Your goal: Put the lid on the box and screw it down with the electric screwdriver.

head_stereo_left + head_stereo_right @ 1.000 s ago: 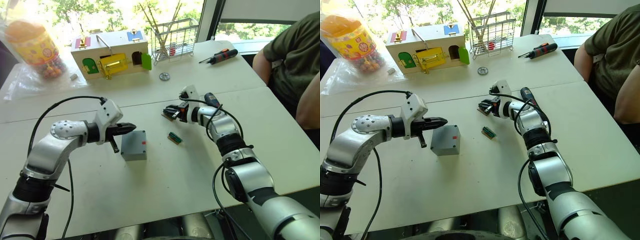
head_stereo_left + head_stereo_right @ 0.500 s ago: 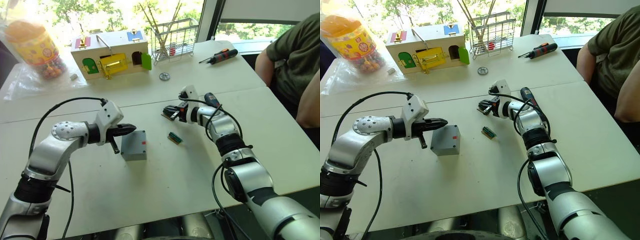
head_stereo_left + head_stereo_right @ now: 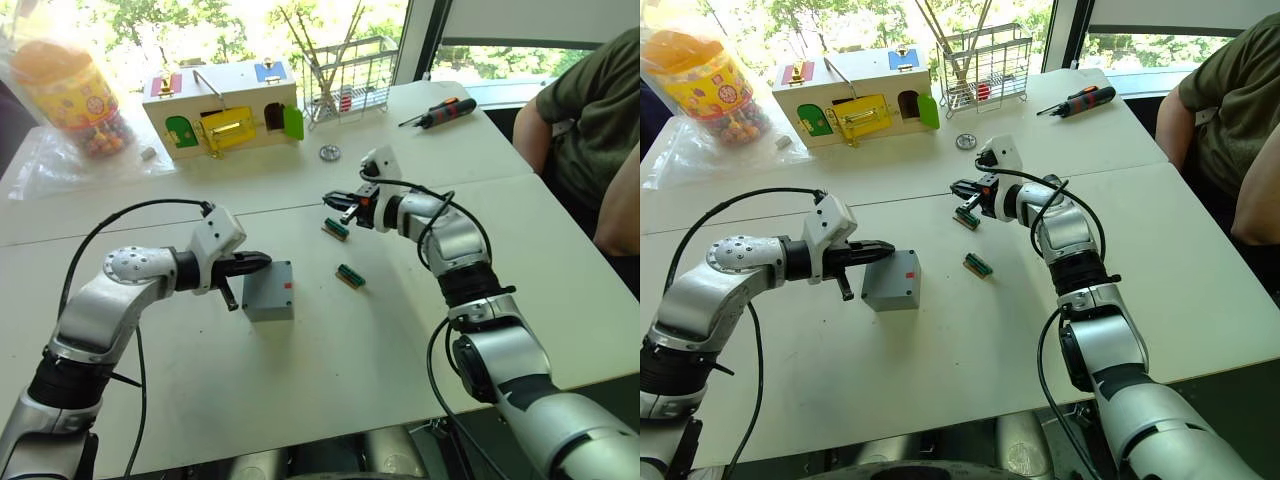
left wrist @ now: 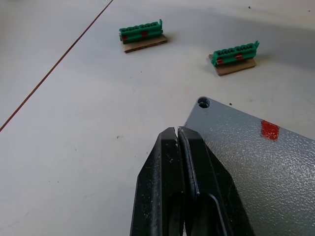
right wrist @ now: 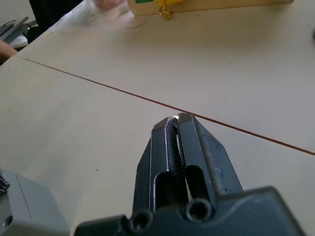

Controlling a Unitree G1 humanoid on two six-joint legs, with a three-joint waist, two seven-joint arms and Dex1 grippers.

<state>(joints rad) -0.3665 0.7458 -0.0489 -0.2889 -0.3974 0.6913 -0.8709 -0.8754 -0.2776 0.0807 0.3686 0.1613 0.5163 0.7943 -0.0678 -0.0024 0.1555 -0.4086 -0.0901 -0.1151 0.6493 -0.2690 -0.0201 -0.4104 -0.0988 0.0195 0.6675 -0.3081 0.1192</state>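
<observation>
White tables (image 3: 300,380) pushed edge to edge stand before large windows (image 3: 330,20) admitting strong daylight with green foliage outside, a dark window frame post (image 3: 422,40) rising at the far right, and a seated person (image 3: 590,130) in an olive shirt beside it.

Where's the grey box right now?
In the head views, the box sits on the table, left of centre, at the left gripper, near a green connector.
</observation>
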